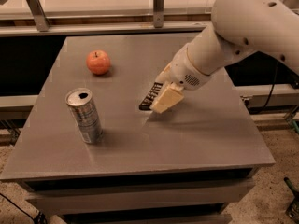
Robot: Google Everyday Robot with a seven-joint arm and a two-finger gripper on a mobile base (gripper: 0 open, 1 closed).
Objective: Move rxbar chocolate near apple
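The rxbar chocolate (150,96), a flat black bar with white print, is held in my gripper (157,103) near the middle of the grey table (201,139). The gripper's cream fingers (167,98) are shut on the bar, which hangs tilted a little above the table, with a shadow under it. The red-orange apple (98,62) sits at the far left of the table, well to the left of and beyond the gripper. My white arm reaches in from the upper right.
A silver drink can (84,115) stands upright at the front left, between the table's front edge and the apple. A rail with metal posts (158,6) runs behind the table. The floor shows past the table's right edge.
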